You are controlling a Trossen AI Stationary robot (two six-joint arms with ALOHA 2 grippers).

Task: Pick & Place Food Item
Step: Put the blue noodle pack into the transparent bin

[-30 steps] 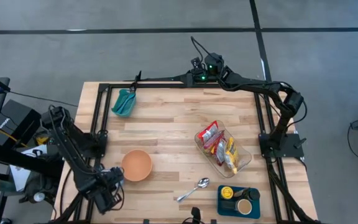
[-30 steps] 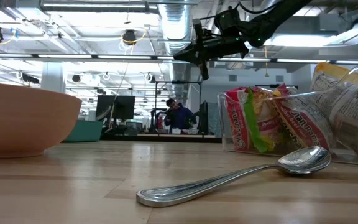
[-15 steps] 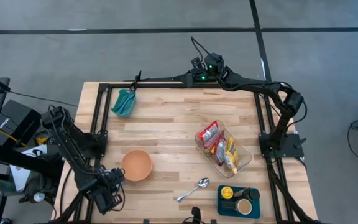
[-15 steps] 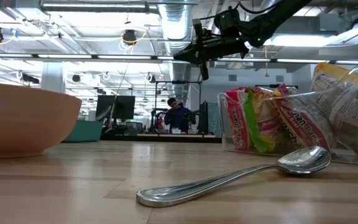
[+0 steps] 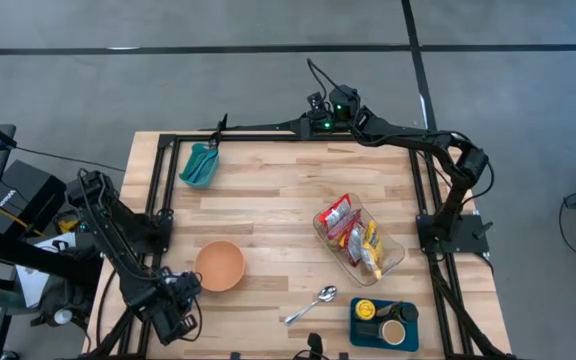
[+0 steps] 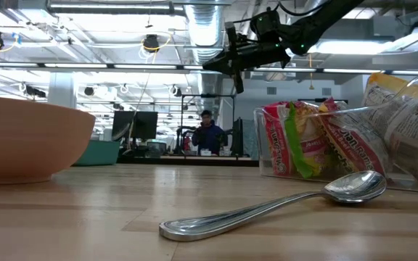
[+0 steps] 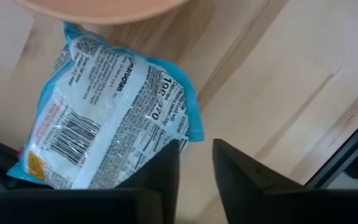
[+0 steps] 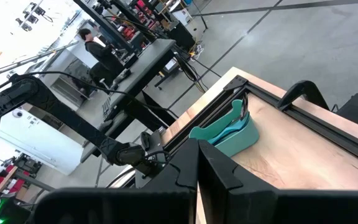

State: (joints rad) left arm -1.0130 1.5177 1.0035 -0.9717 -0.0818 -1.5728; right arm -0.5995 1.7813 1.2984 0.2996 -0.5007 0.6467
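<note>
Crinkly plastic is what I am dealing with: a noodle packet [image 7: 104, 118], white-backed with a barcode and a bright blue edge, lying flat on the pale wooden table [image 5: 268, 200] just beside the rim of the orange bowl [image 5: 219, 266]. It shows only in my left wrist view; from above, my arm hides it at the lower left of the frame.

My left gripper [image 7: 196, 146] sits right over the packet's corner with its fingers slightly parted. I see bare wood in the gap, so I judge it holds nothing, and one finger hovers above the packet's blue edge.

I judge the step is either letting the packet go or taking it up by the bowl. To do it well I would lift straight off without dragging that slippery film sideways, or, if gripping, pinch the sealed edge, which is flat and firmer than the puffy middle.

The bowl is smooth, matte and round. The clear tub [image 5: 358, 240] right of centre holds more glossy packets, and a shiny metal spoon [image 5: 313, 303] lies near it.

My right gripper [image 5: 214, 131] waits clenched at the upper edge, well to the right of the teal dish [image 5: 200, 165].
</note>
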